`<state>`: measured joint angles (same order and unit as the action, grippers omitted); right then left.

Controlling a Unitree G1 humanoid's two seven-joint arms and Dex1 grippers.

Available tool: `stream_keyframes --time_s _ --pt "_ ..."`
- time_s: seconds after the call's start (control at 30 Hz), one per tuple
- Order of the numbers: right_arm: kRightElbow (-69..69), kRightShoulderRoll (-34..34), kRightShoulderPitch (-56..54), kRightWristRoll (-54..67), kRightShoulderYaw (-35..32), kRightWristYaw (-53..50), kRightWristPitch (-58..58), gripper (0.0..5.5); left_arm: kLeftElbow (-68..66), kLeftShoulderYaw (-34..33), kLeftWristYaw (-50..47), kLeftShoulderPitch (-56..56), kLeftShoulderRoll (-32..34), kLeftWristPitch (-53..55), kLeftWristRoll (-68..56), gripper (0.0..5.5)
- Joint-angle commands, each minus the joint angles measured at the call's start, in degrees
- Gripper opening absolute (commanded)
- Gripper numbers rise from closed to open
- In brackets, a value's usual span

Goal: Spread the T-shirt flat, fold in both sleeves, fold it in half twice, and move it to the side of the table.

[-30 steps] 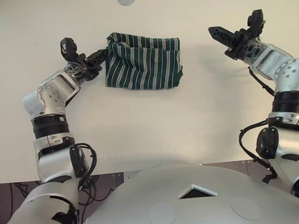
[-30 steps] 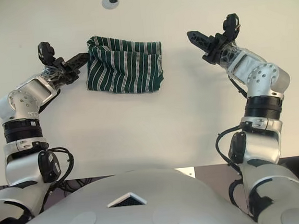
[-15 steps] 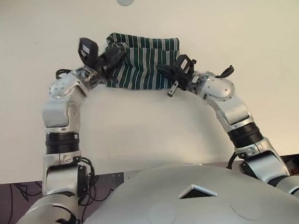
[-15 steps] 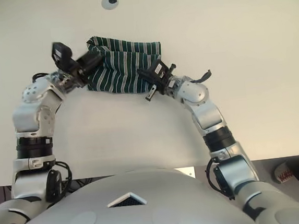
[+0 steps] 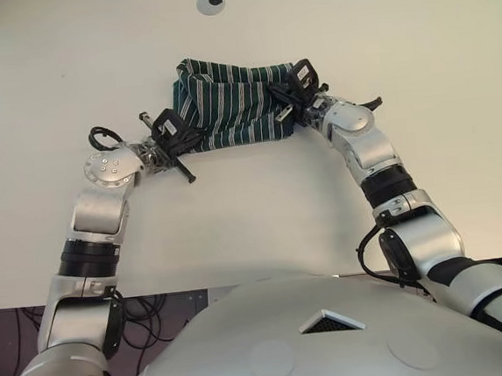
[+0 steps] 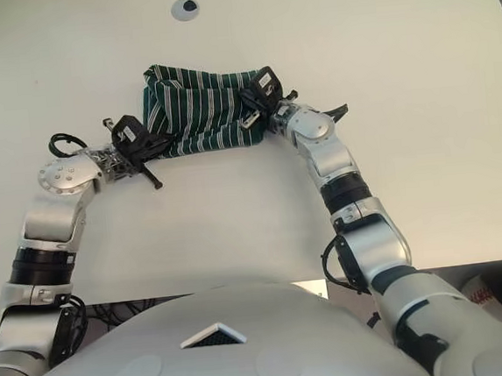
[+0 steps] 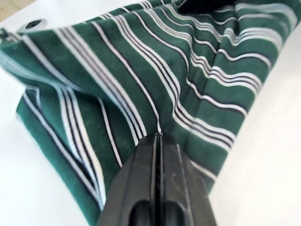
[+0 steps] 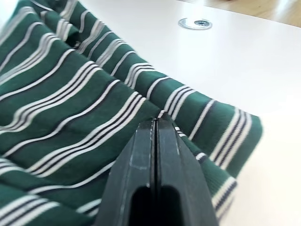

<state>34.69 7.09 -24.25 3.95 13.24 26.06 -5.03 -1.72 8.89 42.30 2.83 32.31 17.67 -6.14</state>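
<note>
Left eye view: 1 T-shirt [image 5: 227,111], L tool [image 5: 187,137], R tool [image 5: 284,104], both closed on it

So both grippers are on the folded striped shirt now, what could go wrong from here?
1. Both pinches look shallow: the left gripper is shut only on the near left corner and the right gripper only on the right edge of the folded green-and-white striped T-shirt, so a layer may slip free.
2. The shirt lies rumpled and skewed between them; uneven pulling across the white table could undo the folds.
</note>
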Motion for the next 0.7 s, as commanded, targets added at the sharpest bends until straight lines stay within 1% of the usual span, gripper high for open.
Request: stream_keyframes --time_s 0.03,0.23,0.33,0.43,0.5,0.6,0.7 --pt "4.2 3.0 3.2 -2.8 -1.4 -2.6 -4.0 0.0 -0.6 -2.3 -0.1 -4.2 1.7 4.4 -1.0 0.01" --pt "1.5 5.2 6.0 -3.3 -1.0 -1.9 -5.4 0.0 0.5 -6.6 -2.7 -4.9 0.0 6.4 -5.0 0.01" --pt "-3.2 6.8 9.3 -4.2 0.3 0.1 -5.7 0.0 1.7 -10.5 -3.5 -4.1 -2.9 4.9 -9.3 0.01" --pt "-11.6 9.4 14.2 -4.3 0.8 1.6 -7.6 0.0 3.7 -14.4 -5.2 -1.0 -7.5 0.6 -13.8 0.01" --pt "-18.0 12.1 18.7 -3.9 -0.8 1.2 -9.6 0.0 3.8 -16.3 -6.8 0.9 -10.5 -1.0 -16.1 0.01" --pt "-27.0 15.6 25.9 -2.9 -3.8 1.0 -13.0 0.0 3.1 -17.3 -9.4 1.7 -14.3 -2.5 -17.8 0.01" --pt "-37.9 18.8 35.8 -1.4 -6.8 1.9 -16.4 0.0 3.5 -17.2 -10.9 1.1 -17.5 -2.9 -19.2 0.01"
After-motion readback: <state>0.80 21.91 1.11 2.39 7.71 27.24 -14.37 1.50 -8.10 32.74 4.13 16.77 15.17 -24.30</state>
